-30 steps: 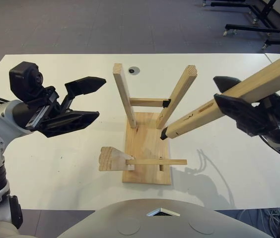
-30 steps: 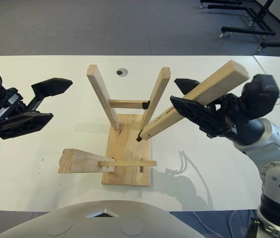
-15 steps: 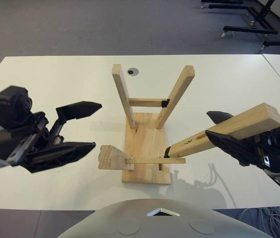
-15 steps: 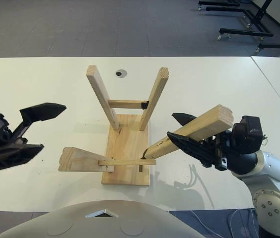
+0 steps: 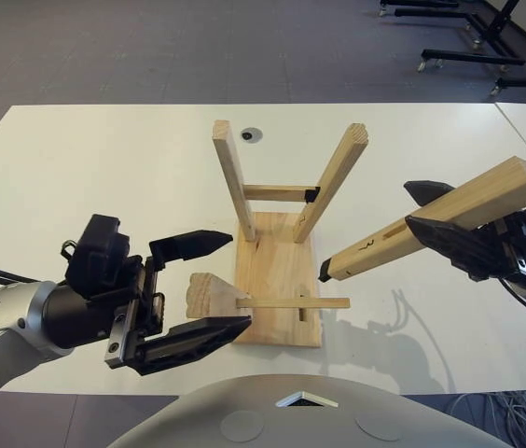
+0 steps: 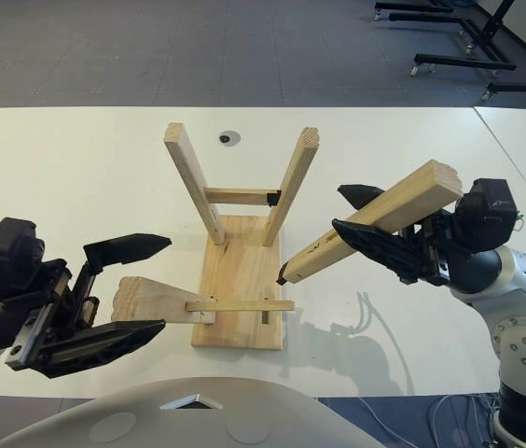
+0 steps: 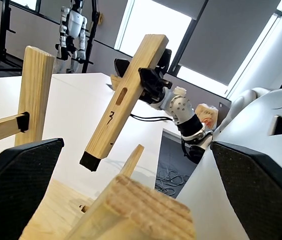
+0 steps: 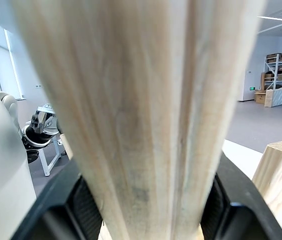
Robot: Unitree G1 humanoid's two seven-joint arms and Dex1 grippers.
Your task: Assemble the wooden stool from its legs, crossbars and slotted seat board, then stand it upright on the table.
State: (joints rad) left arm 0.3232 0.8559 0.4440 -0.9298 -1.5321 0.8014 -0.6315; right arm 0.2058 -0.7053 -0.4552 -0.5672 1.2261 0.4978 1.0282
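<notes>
The slotted seat board [image 5: 277, 308] lies flat on the white table. Two wooden legs [image 5: 232, 177] joined by a short crossbar [image 5: 277, 193] stand upright at its far end. A third leg [image 5: 209, 297] stands upright at the board's near left corner, with a thin crossbar [image 5: 296, 302] running from it across the board. My left gripper [image 5: 209, 285] is open, one finger on each side of that standing leg's top end [image 7: 136, 210]. My right gripper [image 5: 445, 217] is shut on a fourth leg [image 5: 436, 217], held slanted above the board's right side, its dark-tipped end [image 7: 90, 160] pointing down.
A small dark hole [image 5: 248, 134] sits in the table behind the standing legs. Bare table stretches to the left and right of the board. Wheeled black frames [image 5: 468, 47] stand on the floor beyond the table.
My left gripper has swung in from the table's left to straddle the third leg's top end. My right gripper dipped with the fourth leg, then shifted slightly right.
</notes>
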